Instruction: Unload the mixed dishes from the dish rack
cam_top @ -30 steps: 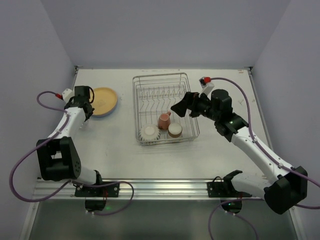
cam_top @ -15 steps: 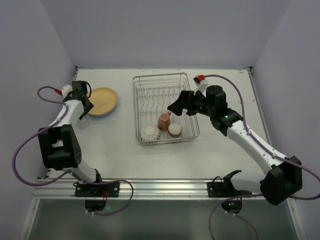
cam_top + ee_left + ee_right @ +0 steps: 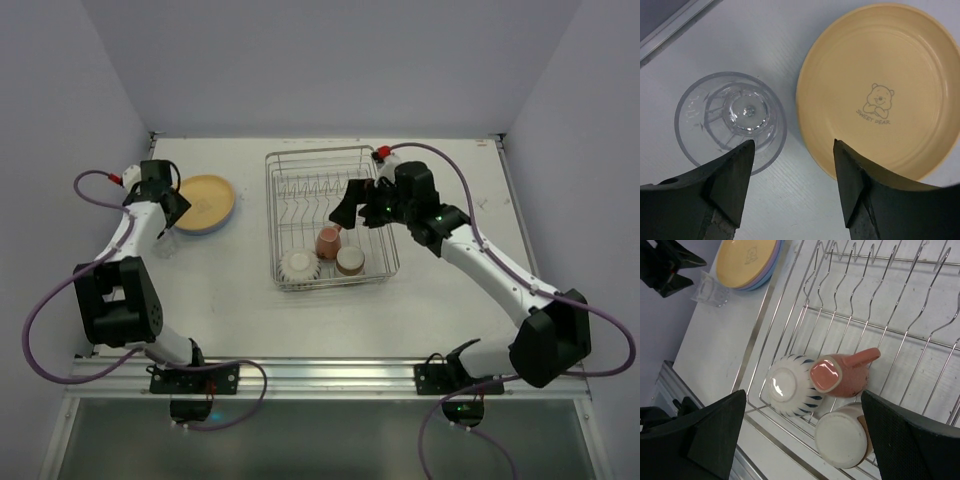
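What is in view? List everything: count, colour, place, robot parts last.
Round plates: three, yellow-orange atop purple and blue, stacked far left.
Clear glass tumbler: one, transparent, standing beside the plates.
Silver wire dish rack: one, silver, table centre.
Small pink mug: one, pink, lying in the rack.
White ribbed bowl: one, white, upside down in rack.
Brown-and-cream cup: one, brown-cream, upside down in rack.
White table: one, white, under everything.
Left gripper: one, black, open above glass and plates.
Right gripper: one, black, open over the rack.
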{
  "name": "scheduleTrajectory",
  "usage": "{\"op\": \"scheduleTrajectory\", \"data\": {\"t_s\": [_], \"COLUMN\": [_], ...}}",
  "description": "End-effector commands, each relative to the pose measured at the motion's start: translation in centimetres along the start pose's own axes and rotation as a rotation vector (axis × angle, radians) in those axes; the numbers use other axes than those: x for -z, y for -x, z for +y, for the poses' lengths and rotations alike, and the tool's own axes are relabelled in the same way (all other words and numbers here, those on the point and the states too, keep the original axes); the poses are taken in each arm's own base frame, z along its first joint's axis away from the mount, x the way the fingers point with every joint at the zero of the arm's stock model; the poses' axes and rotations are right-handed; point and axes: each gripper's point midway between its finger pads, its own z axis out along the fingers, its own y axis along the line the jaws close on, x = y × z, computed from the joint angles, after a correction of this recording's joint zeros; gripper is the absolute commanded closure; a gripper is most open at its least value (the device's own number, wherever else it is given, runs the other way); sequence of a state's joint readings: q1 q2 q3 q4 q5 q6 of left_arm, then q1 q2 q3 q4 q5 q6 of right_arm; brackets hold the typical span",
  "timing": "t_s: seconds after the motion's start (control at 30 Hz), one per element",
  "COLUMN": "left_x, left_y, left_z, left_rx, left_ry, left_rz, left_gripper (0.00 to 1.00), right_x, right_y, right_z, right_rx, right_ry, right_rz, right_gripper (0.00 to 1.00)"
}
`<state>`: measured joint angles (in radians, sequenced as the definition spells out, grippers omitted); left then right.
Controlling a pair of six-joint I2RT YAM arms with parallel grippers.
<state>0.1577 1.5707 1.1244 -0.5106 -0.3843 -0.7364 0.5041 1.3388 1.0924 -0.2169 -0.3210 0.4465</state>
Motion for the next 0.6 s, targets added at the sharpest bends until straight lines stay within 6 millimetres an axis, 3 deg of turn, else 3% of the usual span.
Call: {"op": "scheduleTrajectory", "data": {"t_s": [0.0, 0.17, 0.33, 0.4, 0.43, 0.57], "left_x": [3.9, 6.6, 10.0, 11.5, 11.9, 14.1], "left_y": [4.0, 4.4, 5.1, 5.2, 5.2, 5.5], "left_z": [-1.6, -2.3, -2.3, -2.4, -2.5, -2.2], "left_rx": [0.042, 0.035, 0.01, 0.01, 0.01, 0.022], "left_ry": [-0.126, -0.233, -0.328, -0.38, -0.398, -0.449], "left_rz": [-0.104, -0.115, -0.162, -0.176, -0.181, -0.216], "left_gripper": [0.29, 0.0, 0.0, 0.0, 0.0, 0.0], "right_x": [-0.7, -1.4, -2.0, -2.2, -2.4, -3.4], "right_y": [-0.2, -1.3, -3.3, -3.3, -4.3, -5.0], "right_z": [-0.7, -1.0, -2.1, -1.7, -2.2, -1.2], "right_rx": [0.025, 0.062, 0.071, 0.052, 0.04, -0.07], "right_ry": [-0.083, -0.166, -0.262, -0.299, -0.34, -0.404], "right_rz": [0.064, 0.123, 0.216, 0.227, 0.269, 0.264], "right_gripper": [0.01, 0.01, 0.01, 0.01, 0.01, 0.01]}}
